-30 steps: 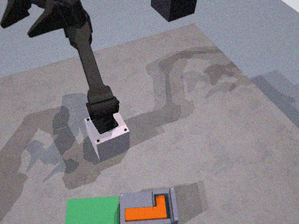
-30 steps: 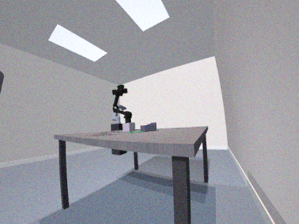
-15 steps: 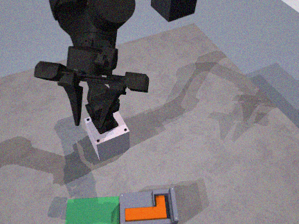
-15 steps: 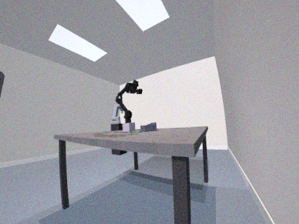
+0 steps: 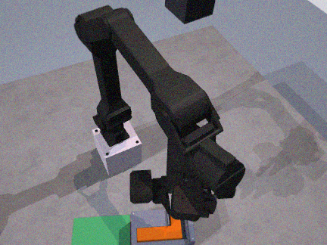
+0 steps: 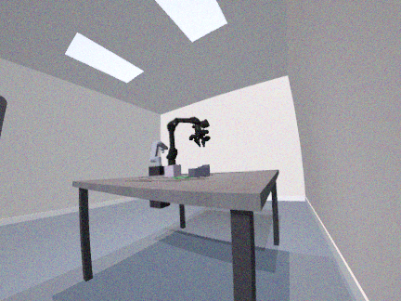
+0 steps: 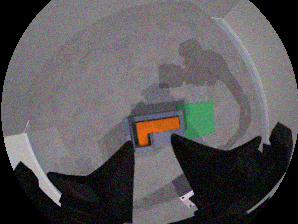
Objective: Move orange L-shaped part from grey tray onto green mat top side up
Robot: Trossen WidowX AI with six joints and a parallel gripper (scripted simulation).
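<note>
The orange L-shaped part [image 5: 160,234] [image 7: 159,125] lies in the pocket of the grey tray [image 5: 149,218] [image 6: 200,172] [image 7: 162,140], and looks level. Its L-shaped end is at the right in the top view, partly hidden by the arm, and at the left in the wrist view. The green mat [image 5: 100,231] [image 6: 182,177] [image 7: 201,119] lies beside the tray's other side, with nothing on it. My gripper [image 6: 201,146] [image 7: 152,141] is partly open and empty, pointing down high above the tray. Its fingertips are hidden in the top view.
The arm's pale base block [image 5: 126,160] [image 6: 173,171] stands on the table [image 6: 223,184] behind the mat and tray. A dark box [image 5: 191,9] shows at the top of the top view. A pale, bent object [image 6: 157,153] stands behind the base in the exterior view.
</note>
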